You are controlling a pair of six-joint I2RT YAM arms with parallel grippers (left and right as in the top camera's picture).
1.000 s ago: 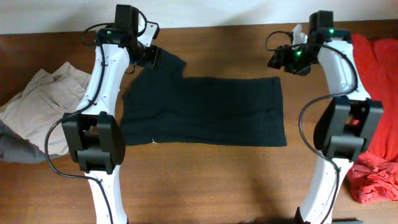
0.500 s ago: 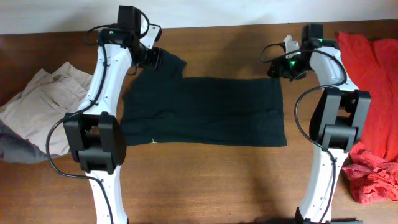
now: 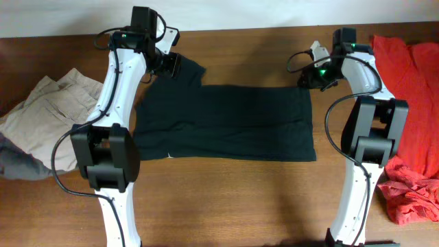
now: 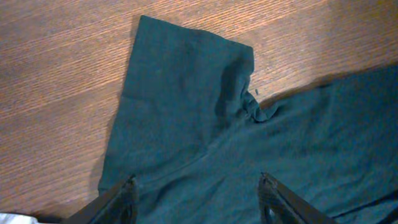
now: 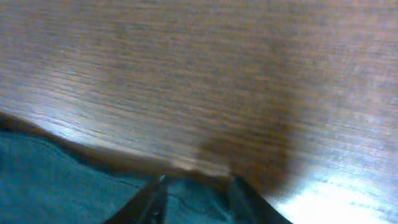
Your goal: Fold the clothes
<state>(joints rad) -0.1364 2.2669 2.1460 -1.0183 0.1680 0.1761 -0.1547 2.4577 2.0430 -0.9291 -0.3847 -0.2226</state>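
Black T-shirt [image 3: 226, 123] flat, left end effector [image 4: 196, 182] spread over sleeve [image 4: 180, 81] (wrist view only), right end effector [image 5: 196, 182] parted at edge.

The T-shirt [image 3: 226, 123] lies flat across the middle of the bench [image 3: 226, 206], with one sleeve at its far left corner. The left fingers [image 3: 171, 65] hang over that sleeve, and the right fingers [image 3: 304, 79] are at the shirt's far right corner. Trousers [image 3: 48, 110] lie to the left of the shirt and other garments [image 3: 418, 82] to its right.
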